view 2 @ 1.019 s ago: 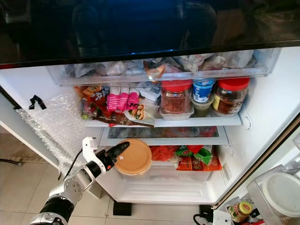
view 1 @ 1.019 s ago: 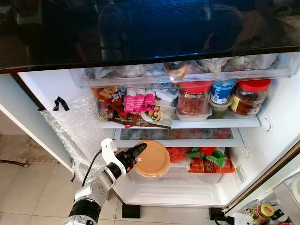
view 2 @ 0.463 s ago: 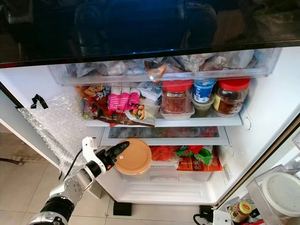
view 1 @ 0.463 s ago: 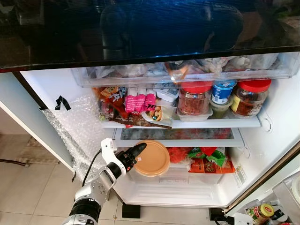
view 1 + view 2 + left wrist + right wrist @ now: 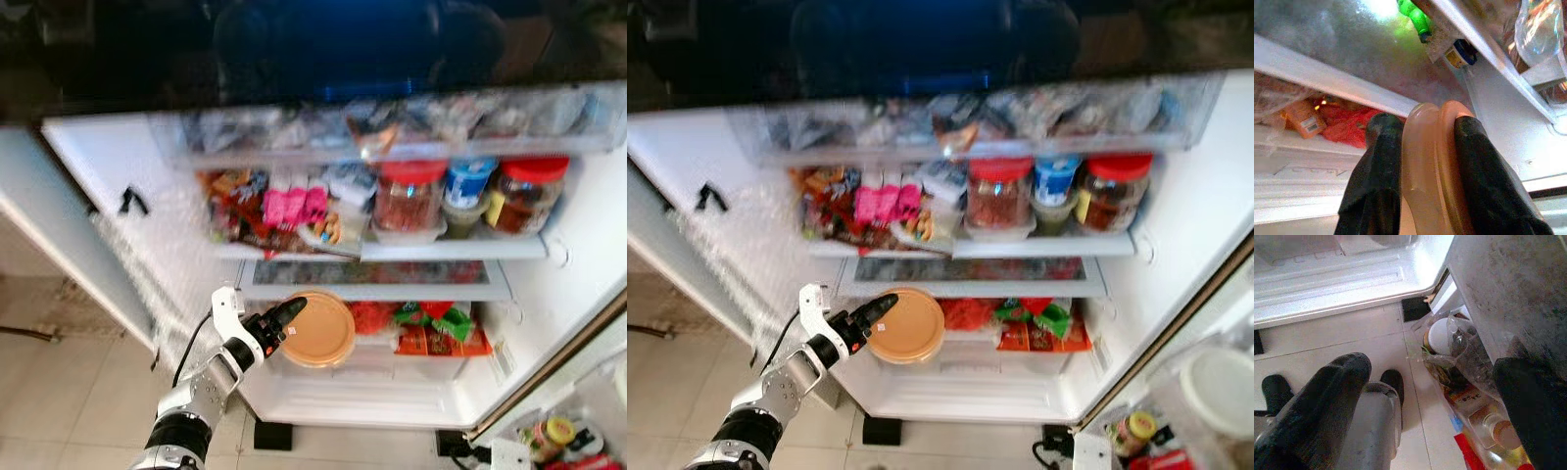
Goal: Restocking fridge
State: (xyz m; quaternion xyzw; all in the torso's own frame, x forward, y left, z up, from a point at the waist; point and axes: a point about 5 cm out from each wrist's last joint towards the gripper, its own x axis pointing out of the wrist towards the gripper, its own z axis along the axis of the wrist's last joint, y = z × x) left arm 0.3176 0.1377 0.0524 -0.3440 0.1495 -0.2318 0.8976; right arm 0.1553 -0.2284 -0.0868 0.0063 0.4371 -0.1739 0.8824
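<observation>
A round tan lidded container (image 5: 318,331) stands on edge at the mouth of the fridge's lower compartment, above the white drawer (image 5: 362,377). My left gripper (image 5: 286,316) is shut on its left rim. In the left wrist view the two black fingers (image 5: 1378,169) pinch the container's edge (image 5: 1432,161) between them. My right gripper (image 5: 1435,382) hangs idle and open over the tiled floor beside the fridge door.
The shelf above (image 5: 382,252) is packed with red-lidded jars (image 5: 409,201), a blue-lidded tub (image 5: 468,182) and pink packets (image 5: 290,207). Red and green packets (image 5: 433,333) lie right of the container. The open door (image 5: 59,245) is at the left; bottles (image 5: 1469,357) sit in the right door's bin.
The whole picture has turned blurred and shifted a little, so the camera is moving. My left gripper keeps the container at the same spot by the lower compartment.
</observation>
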